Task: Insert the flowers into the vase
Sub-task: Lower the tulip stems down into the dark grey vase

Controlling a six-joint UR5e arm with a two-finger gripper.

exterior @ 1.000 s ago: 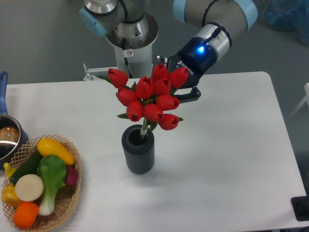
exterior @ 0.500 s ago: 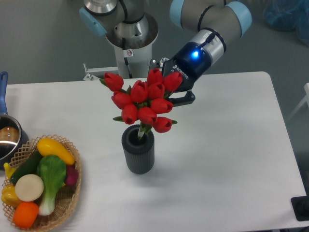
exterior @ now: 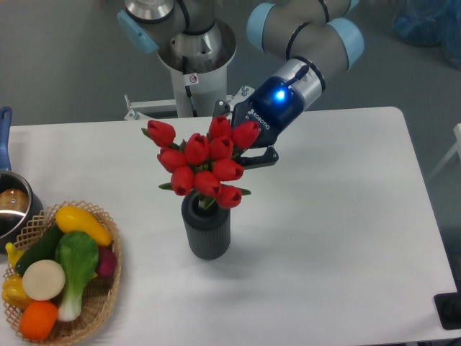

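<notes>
While the gripper [exterior: 248, 148] sits behind the red tulips [exterior: 204, 163], its hold and opening cannot be told. The bunch leans, buds up and slightly left, stems down in the grey ribbed vase [exterior: 207, 228] near the table's [exterior: 346, 231] middle.

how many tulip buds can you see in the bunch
10 red buds in the flowers above the vase: three on top, four in the middle, three lowest at the vase mouth. The gripper behind may hide more.

Bright, even overhead light; soft faint shadows; sharp focus throughout.
</notes>
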